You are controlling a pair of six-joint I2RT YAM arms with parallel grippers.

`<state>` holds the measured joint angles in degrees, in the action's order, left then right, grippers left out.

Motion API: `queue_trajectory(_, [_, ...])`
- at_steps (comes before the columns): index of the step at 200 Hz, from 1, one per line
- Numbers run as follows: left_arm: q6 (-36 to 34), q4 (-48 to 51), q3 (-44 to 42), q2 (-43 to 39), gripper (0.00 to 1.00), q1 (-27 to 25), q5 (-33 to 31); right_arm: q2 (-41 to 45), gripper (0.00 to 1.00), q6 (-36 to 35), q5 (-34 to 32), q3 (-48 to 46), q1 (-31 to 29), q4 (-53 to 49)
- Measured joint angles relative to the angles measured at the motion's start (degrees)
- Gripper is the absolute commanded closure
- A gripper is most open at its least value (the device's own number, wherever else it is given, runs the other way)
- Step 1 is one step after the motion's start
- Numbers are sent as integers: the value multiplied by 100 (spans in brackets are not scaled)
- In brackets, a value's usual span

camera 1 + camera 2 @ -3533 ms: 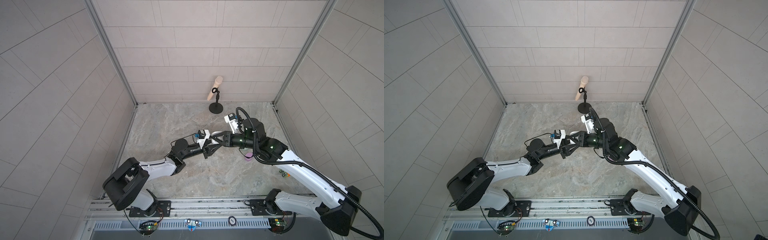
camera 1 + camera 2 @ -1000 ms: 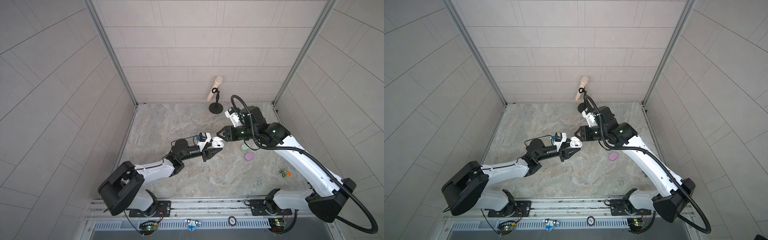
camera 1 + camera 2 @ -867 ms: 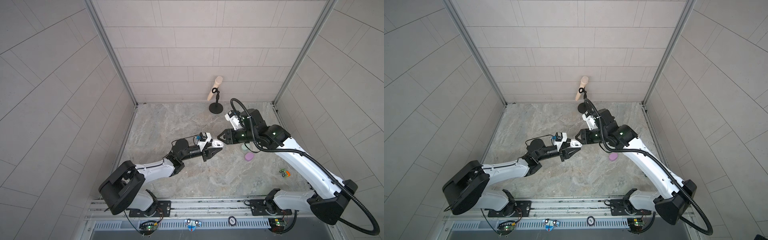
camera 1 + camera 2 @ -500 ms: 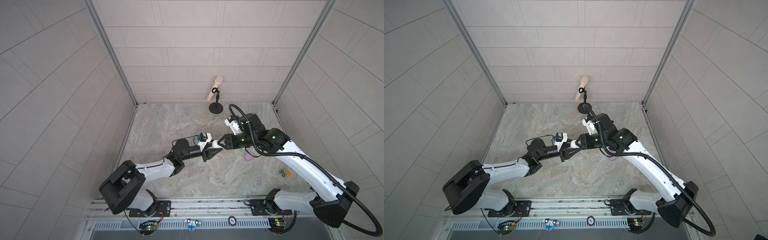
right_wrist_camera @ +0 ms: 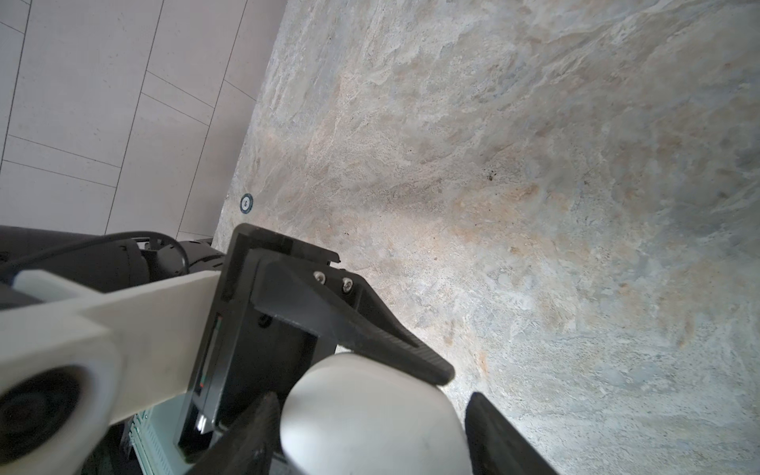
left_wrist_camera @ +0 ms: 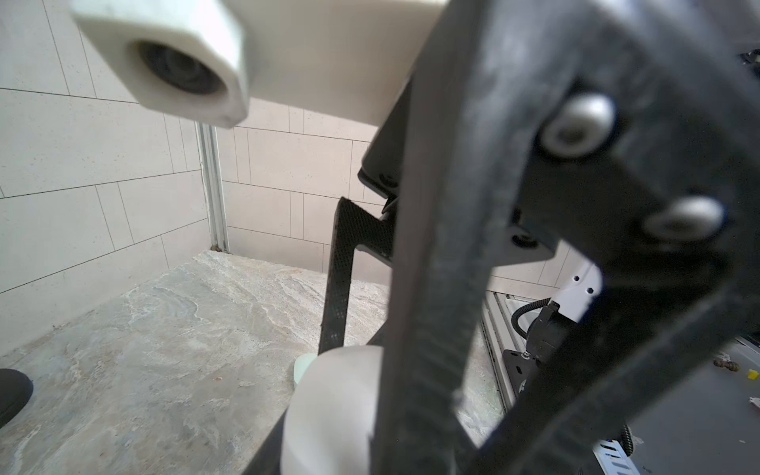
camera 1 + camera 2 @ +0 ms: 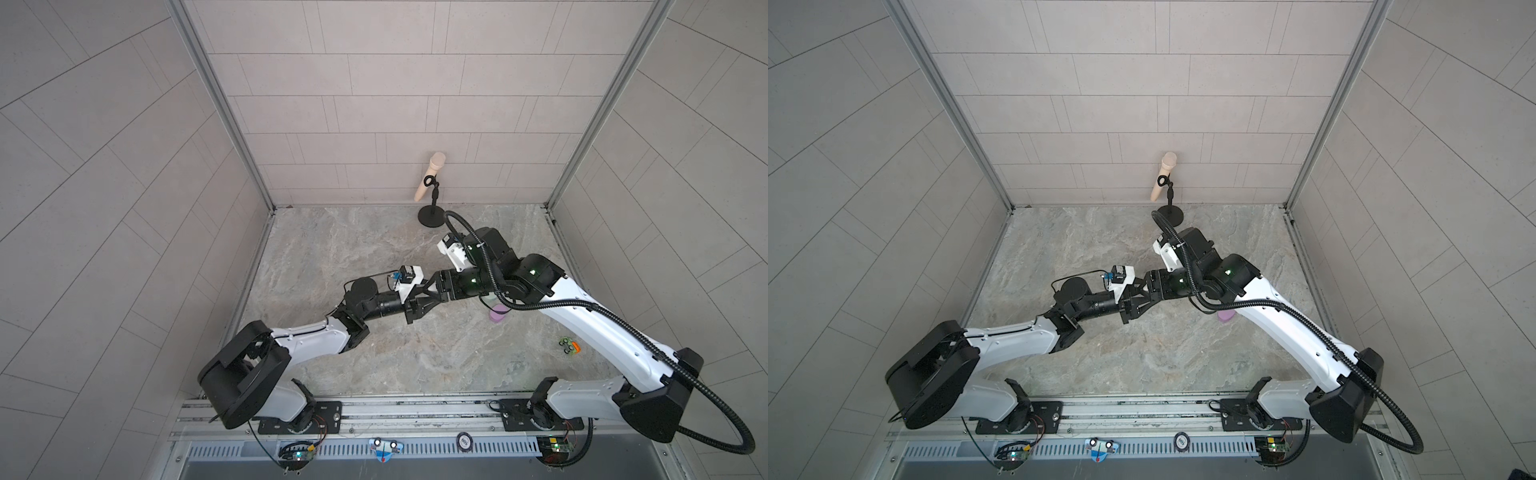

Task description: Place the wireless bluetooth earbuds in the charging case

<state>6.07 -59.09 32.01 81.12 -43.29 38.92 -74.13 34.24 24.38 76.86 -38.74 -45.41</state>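
Quick status from me: my left jaws are clamped on the white charging case, holding it up off the worktop near the middle. My right jaws are closed on that same case, one finger against each side of it. As far as I can see, that side is gripping it too.

Honest problem: I can't spot a single one of the earbuds in any view. They're either hidden or just too tiny to make out. I can't tell if the lid's up either.

Down on the worktop there's a lilac piece and a mint piece near my right arm, plus a little green-and-orange toy further off.

My guess is nothing's visibly seated yet and the lilac and mint bits look untouched, so most of the job's left.
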Motion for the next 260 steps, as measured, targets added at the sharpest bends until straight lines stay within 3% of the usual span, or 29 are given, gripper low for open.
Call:
queue_trajectory(62, [9, 13, 0, 0, 85, 2, -17, -94, 44, 118, 2, 2, -15, 59])
queue_trajectory(89, [9, 13, 0, 0, 79, 2, -20, -94, 49, 120, 2, 2, -15, 59])
queue_trajectory(98, [9, 15, 0, 0, 71, 2, -17, -94, 49, 118, -2, 2, -15, 59])
queue_trajectory(113, [11, 24, 0, 0, 48, 2, -20, -94, 50, 114, -37, 2, -15, 52])
queue_trajectory(157, [35, 118, -175, -24, 1, 0, -229, 26, 51, 26, -278, -173, 356, 7])
queue_trajectory(218, [81, 737, -929, -590, 0, 0, -1036, 142, 52, -413, -984, -1386, 1202, 87])
queue_trajectory(260, [44, 1071, -964, -1025, 0, 0, -1386, -409, 52, -535, -1434, -2396, 1482, 605])
